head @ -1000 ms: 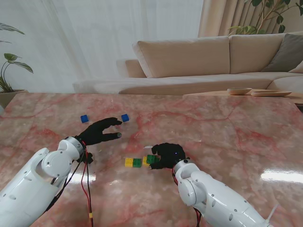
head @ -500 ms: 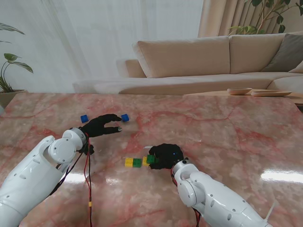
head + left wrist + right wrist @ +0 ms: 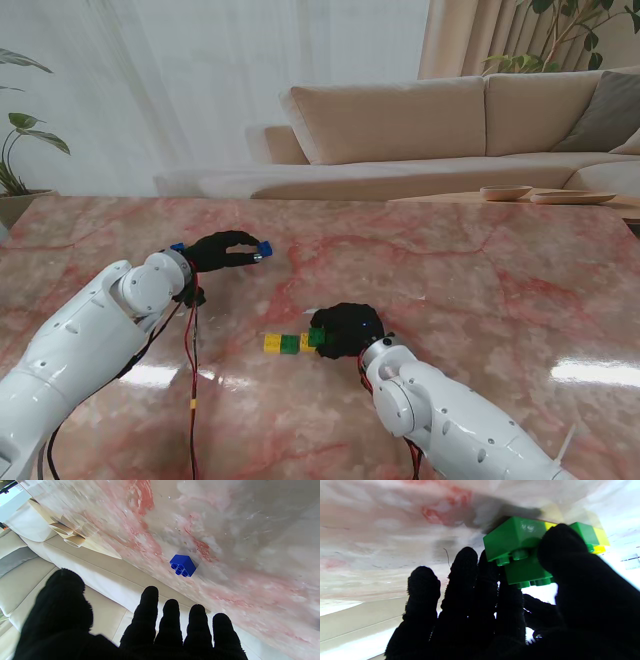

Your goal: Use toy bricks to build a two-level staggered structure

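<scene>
Nearest the camera in the stand view, the right hand point(image 3: 345, 330) sits just below the middle of the frame, its fingers curled around a green brick point(image 3: 317, 337). The right wrist view shows the thumb point(image 3: 570, 562) pressed on one side of that top green brick point(image 3: 520, 545) and the other fingers on the opposite side, with a second green brick point(image 3: 528, 573) beneath it. Beside the hand, towards the left of the stand frame, runs a short row of bricks on the marble table point(image 3: 480, 290): a yellow brick point(image 3: 272, 343), then a green one point(image 3: 290, 343), then a sliver of yellow touching the held green brick.

Farther up, in the upper left of centre, the left hand point(image 3: 222, 250) is spread wide and holds nothing, its thumb and fingers reaching around but apart from a blue brick point(image 3: 265, 248) lying studs-up on the table. The left wrist view shows that brick point(image 3: 182, 565) clear of the fingertips point(image 3: 149, 597). Another blue brick point(image 3: 177, 247) peeks out behind the left wrist.

Beyond the table stands a beige sofa point(image 3: 440, 125).
</scene>
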`<state>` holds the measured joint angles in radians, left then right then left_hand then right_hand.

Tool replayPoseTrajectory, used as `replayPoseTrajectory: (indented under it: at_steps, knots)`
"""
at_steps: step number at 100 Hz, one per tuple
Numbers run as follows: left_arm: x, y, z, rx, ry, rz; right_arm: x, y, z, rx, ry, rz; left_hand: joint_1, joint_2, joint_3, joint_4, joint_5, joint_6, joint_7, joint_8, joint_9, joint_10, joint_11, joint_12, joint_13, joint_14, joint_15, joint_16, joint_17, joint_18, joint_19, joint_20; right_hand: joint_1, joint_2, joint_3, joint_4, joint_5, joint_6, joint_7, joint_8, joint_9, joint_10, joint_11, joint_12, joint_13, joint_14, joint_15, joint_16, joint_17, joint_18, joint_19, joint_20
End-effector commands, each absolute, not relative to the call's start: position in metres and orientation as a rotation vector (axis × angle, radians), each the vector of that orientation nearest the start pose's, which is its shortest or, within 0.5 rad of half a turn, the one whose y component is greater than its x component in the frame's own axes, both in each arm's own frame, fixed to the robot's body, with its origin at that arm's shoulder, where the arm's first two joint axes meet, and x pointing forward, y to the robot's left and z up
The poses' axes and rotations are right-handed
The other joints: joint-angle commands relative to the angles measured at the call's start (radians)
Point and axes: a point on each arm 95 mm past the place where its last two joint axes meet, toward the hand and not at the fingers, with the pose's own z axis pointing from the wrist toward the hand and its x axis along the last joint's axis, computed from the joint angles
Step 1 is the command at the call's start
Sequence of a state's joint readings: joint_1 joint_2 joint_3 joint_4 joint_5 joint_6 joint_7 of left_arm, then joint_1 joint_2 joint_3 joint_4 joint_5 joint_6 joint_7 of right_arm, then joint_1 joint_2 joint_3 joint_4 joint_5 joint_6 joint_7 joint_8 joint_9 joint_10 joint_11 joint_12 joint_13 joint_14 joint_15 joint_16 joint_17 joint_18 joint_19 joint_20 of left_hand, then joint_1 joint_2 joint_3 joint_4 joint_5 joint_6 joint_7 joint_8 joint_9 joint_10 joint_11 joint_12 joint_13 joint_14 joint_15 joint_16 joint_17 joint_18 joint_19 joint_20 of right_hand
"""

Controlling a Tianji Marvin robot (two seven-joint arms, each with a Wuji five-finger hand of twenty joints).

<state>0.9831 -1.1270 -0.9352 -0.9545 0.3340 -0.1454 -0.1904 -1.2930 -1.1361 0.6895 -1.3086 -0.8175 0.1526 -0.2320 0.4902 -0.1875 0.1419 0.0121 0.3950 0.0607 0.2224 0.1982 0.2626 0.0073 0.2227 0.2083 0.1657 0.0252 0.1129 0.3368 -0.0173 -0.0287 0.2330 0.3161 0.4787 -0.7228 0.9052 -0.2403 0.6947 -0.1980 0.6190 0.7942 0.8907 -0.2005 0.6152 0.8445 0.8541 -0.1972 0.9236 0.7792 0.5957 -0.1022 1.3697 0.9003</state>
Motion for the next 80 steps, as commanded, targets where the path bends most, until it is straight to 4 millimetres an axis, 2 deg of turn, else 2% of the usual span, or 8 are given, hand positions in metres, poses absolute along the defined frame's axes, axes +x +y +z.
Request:
replayPoseTrajectory:
  at_steps: [1,22,25,33,47,54,69,80]
  knots:
    - [0.542,0.022,-0.328,-1.775,1.507,-1.622,0.400,0.102,-0.401,1.228,1.647,1.508,-0.011,0.003,0.033,0.017,0.005,-0.017,0.017,0.009,-0.042,-0.015,-0.002,-0.001,-0.047,-0.056,-0.024,-0.006,-0.010,-0.029,-0.023,0.002,0.031,0.007,0.024,-0.035,0.032,-0.063,0.042,-0.005,0.041,-0.036,0.013,0.032,0.031,-0.038,0.023,0.024,0.009,-0.026,0.043,-0.010]
    - [0.553,0.016,-0.329,-1.774,1.535,-1.607,0.398,0.103,-0.403,1.222,1.661,1.504,-0.009,-0.015,0.058,0.016,-0.012,-0.021,0.017,0.007,-0.061,-0.009,-0.005,-0.002,-0.066,-0.038,-0.021,-0.001,-0.018,-0.008,-0.032,0.010,0.018,-0.005,0.030,-0.021,0.021,-0.055,0.038,-0.015,0.022,-0.038,0.005,0.030,0.016,-0.041,0.019,0.024,0.000,-0.028,0.039,-0.013]
    - [0.555,0.016,-0.329,-1.772,1.540,-1.602,0.398,0.102,-0.403,1.221,1.664,1.502,-0.038,-0.032,0.126,0.000,-0.023,-0.024,0.019,0.002,-0.065,-0.008,-0.010,-0.007,-0.072,-0.035,-0.021,0.012,-0.020,0.004,-0.046,0.052,0.014,-0.005,0.033,-0.017,0.016,-0.050,0.034,-0.016,0.018,-0.039,0.003,0.027,0.012,-0.041,0.017,0.024,-0.003,-0.028,0.037,-0.014]
    - [0.559,0.014,-0.329,-1.766,1.551,-1.583,0.398,0.102,-0.404,1.216,1.670,1.500,-0.028,-0.052,0.154,-0.007,-0.043,-0.033,0.016,0.002,-0.070,-0.001,-0.032,-0.016,-0.102,-0.027,-0.024,0.014,-0.028,0.027,-0.036,0.078,0.008,-0.013,0.045,-0.004,0.016,-0.046,0.024,-0.011,0.009,-0.037,0.002,0.015,0.007,-0.040,0.015,0.023,-0.006,-0.030,0.034,-0.015]
    - [0.566,0.012,-0.332,-1.768,1.557,-1.553,0.397,0.102,-0.404,1.212,1.674,1.501,-0.044,-0.114,0.280,-0.028,-0.083,-0.031,0.007,-0.003,-0.091,0.010,-0.086,0.006,-0.120,-0.003,-0.041,0.045,-0.042,0.023,-0.062,0.162,-0.001,-0.019,0.060,0.012,0.015,-0.041,0.009,-0.002,0.001,-0.037,0.005,0.000,0.001,-0.040,0.012,0.022,-0.010,-0.029,0.031,-0.016]
    - [0.569,0.010,-0.332,-1.749,1.570,-1.536,0.397,0.102,-0.403,1.212,1.677,1.500,-0.048,-0.150,0.334,-0.044,-0.116,-0.017,-0.006,-0.014,-0.103,0.014,-0.096,0.060,-0.124,0.006,-0.036,0.079,-0.048,0.023,-0.062,0.223,-0.003,-0.017,0.061,0.012,0.015,-0.040,0.006,0.001,-0.001,-0.038,0.006,-0.004,-0.001,-0.038,0.011,0.021,-0.013,-0.028,0.029,-0.016]
    - [0.576,0.006,-0.334,-1.717,1.584,-1.506,0.398,0.102,-0.404,1.219,1.679,1.503,-0.041,-0.207,0.399,-0.063,-0.175,-0.004,-0.021,-0.026,-0.123,0.019,-0.128,0.116,-0.130,0.014,-0.042,0.111,-0.044,0.018,-0.076,0.247,-0.003,-0.014,0.057,0.007,0.019,-0.042,0.005,0.006,0.002,-0.038,0.011,-0.008,-0.004,-0.036,0.010,0.020,-0.018,-0.026,0.025,-0.016]
    - [0.581,0.003,-0.336,-1.702,1.575,-1.484,0.398,0.102,-0.404,1.226,1.679,1.505,-0.042,-0.239,0.427,-0.072,-0.242,0.046,-0.055,-0.043,-0.132,0.025,-0.139,0.136,-0.130,0.017,-0.044,0.122,-0.042,0.010,-0.082,0.250,-0.002,-0.011,0.053,0.001,0.021,-0.042,0.006,0.007,0.004,-0.037,0.014,-0.008,-0.004,-0.035,0.010,0.021,-0.022,-0.023,0.023,-0.015]
